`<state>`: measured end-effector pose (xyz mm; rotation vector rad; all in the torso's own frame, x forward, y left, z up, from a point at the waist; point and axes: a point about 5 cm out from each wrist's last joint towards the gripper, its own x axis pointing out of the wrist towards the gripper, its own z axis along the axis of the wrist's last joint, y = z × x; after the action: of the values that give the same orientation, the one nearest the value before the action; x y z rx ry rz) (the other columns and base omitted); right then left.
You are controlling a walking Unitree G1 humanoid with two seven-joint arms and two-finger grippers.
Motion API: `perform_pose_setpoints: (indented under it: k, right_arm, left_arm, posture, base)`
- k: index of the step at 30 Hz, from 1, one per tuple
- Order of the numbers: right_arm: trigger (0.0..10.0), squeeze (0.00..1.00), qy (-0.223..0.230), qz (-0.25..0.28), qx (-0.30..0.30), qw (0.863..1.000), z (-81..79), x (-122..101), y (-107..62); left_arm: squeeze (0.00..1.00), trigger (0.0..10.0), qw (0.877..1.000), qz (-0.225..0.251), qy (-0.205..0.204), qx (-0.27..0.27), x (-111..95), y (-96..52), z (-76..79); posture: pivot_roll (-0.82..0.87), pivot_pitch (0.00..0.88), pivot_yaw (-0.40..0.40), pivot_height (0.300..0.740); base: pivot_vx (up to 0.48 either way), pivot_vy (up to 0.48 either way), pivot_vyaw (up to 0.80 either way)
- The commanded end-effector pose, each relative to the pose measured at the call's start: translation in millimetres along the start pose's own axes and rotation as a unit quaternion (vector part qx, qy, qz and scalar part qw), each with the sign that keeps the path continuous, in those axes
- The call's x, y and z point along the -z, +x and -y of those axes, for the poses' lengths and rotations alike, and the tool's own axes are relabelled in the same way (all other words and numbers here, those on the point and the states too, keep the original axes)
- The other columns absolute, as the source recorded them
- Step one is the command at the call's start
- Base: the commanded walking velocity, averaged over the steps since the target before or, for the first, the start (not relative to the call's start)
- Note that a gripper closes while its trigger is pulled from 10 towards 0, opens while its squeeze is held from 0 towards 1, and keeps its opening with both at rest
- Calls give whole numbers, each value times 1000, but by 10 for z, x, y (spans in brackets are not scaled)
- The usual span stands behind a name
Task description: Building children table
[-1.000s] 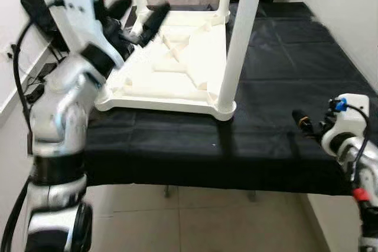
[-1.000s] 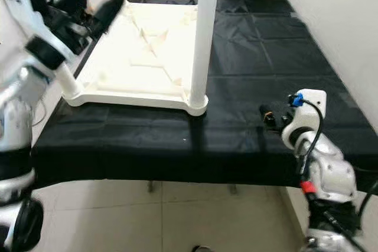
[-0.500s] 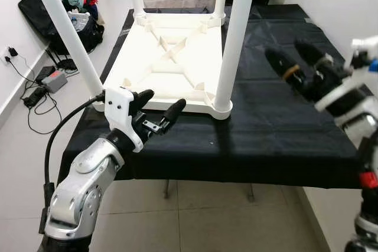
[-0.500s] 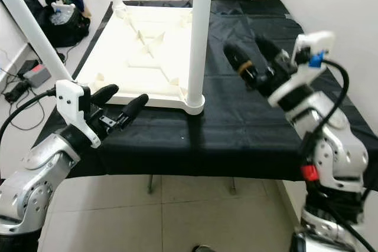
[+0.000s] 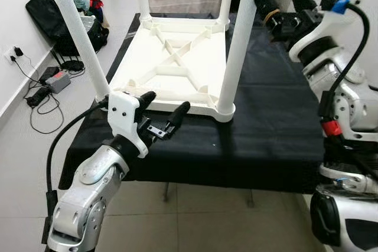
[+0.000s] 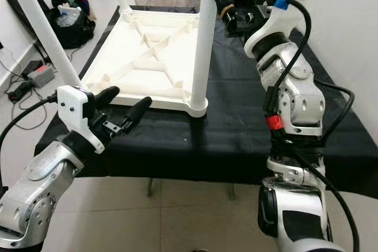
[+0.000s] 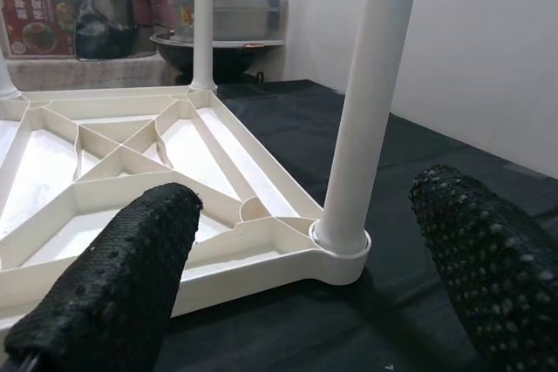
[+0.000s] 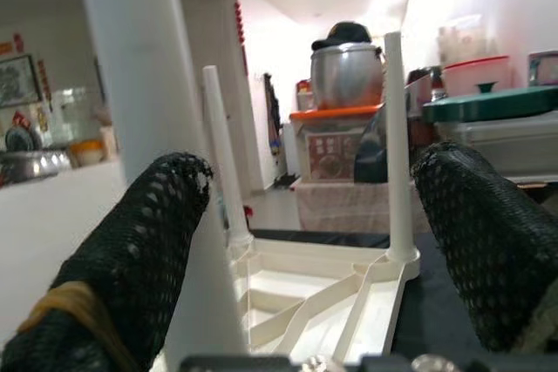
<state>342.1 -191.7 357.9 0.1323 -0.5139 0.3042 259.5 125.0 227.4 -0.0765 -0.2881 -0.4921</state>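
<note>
Head stereo pair: looking forward and down from above the near edge of the black-covered bench [image 5: 283, 140], taking in the upturned white table [image 5: 177, 69].
Left wrist camera: sitting low and close to that table's near right leg [image 7: 370, 102], facing along the bench.
Right wrist camera: looking past the same leg [image 8: 157, 154] from beside it.
All views are sharing that leg.
</note>
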Motion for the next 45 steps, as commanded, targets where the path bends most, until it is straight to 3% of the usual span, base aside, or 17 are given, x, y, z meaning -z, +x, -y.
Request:
perform_pose_setpoints:
  k: [1,13,19,24,25,26,30,31,32,36,42,44,45]
  right_arm:
    - [10000,0,8,14,-17,1000,-61,-72,36]
    - [10000,0,17,18,-64,998,-401,-109,225]
    - [10000,0,20,18,-72,997,-450,-105,261]
    - [10000,0,16,-3,-45,999,-494,-47,396]
    - [1804,0,16,-18,-18,1000,-459,-8,416]
    - [0,0,15,-28,2,999,-422,23,422]
    - [0,0,18,-48,41,998,-314,93,410]
    - [0,0,15,-80,88,993,-154,208,343]
    - [0,0,15,-95,104,990,-96,270,299]
    - [0,0,26,-135,136,981,7,472,156]
    - [0,0,58,-145,156,975,34,563,80]
    - [0,0,104,-149,189,965,130,633,26]
    - [0,0,104,-149,189,965,130,633,26]
  left_arm:
    - [0,10000,1000,2,3,0,-2,-25,16]
    - [0,10000,1000,9,3,3,-25,11,70]
    - [0,10000,1000,13,6,-2,-48,6,51]
    - [0,10000,1000,14,9,-8,-65,-10,45]
    - [0,10000,1000,15,9,-9,-69,-11,47]
    - [0,10000,1000,16,9,-10,-73,-10,50]
    - [0,10000,1000,17,9,-11,-84,-9,52]
    - [0,10000,1000,19,9,-11,-95,-8,51]
    - [0,10000,1000,19,9,-11,-99,-8,51]
    - [0,10000,1000,18,8,-11,-98,-11,50]
    - [0,10000,1000,17,7,-11,-99,-12,51]
    - [0,10000,1000,16,7,-11,-98,-11,56]
    - [0,10000,1000,16,7,-11,-98,-11,56]
  posture:
    - [-70,73,-40,740]
    - [-80,67,-40,740]
    - [-73,67,-45,740]
    - [-66,73,-54,740]
    - [-65,72,-54,740]
    - [-64,74,-55,740]
    - [-66,77,-55,740]
    - [-66,81,-53,740]
    - [-66,82,-55,740]
    - [-69,88,-53,740]
    - [-70,93,-51,740]
    - [-70,93,-51,740]
    - [-70,93,-51,740]
  base:
    - [0,0,0]
    - [0,0,0]
    - [0,0,0]
    - [0,0,0]
    - [0,0,0]
    - [0,0,0]
    - [0,0,0]
    - [0,0,0]
    - [0,0,0]
    - [0,0,0]
    - [0,0,0]
    - [0,0,0]
    - [0,0,0]
